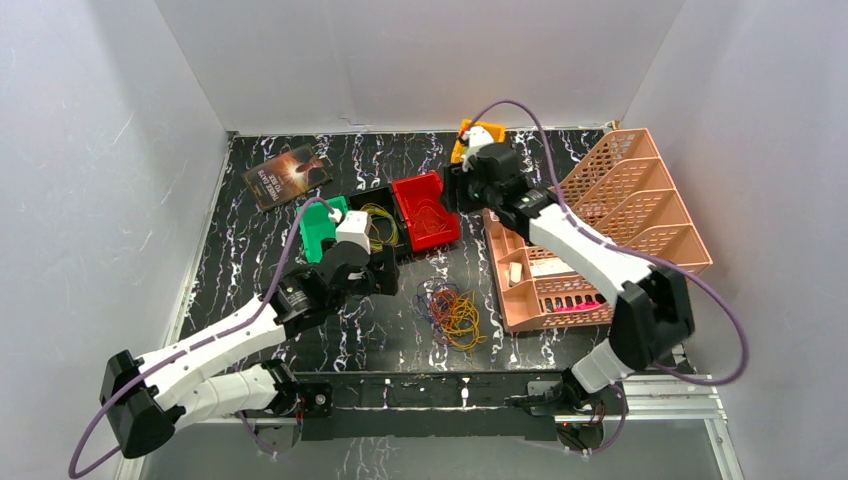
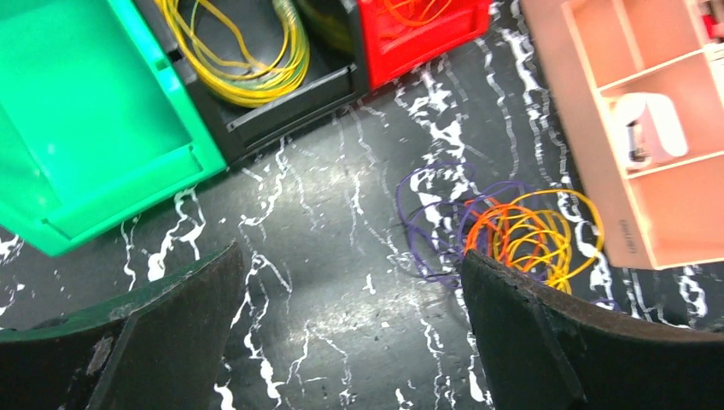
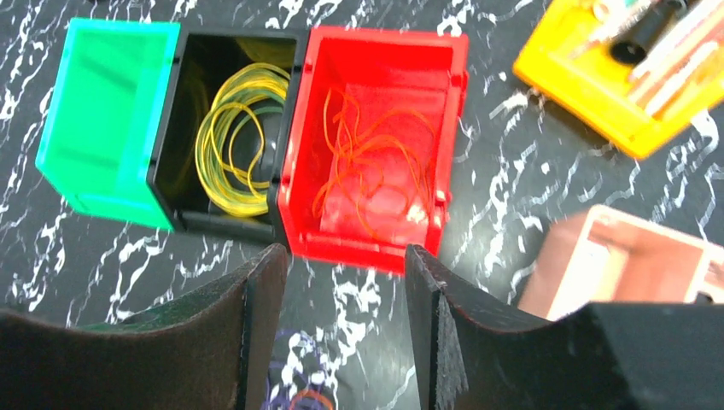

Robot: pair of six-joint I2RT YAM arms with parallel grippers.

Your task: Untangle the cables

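The tabletop (image 1: 400,330) has a black marble-look surface with white veins, smooth and faintly glossy. The green bin (image 2: 77,111), black bin (image 2: 290,102) and red bin (image 3: 384,55) look like hard moulded plastic with a sheen, and the green one seems slightly translucent. The pink organizer (image 2: 555,102) also looks plastic, but duller and matt. The cables (image 2: 521,235) are thin loops with a smooth, slightly shiny skin. The left end effector (image 2: 352,273) has fingers (image 2: 162,342) of a dark matt material, scuffed along the edges.

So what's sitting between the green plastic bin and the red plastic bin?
A black plastic bin holding loops of thin yellow wire, seen best in the right wrist view.
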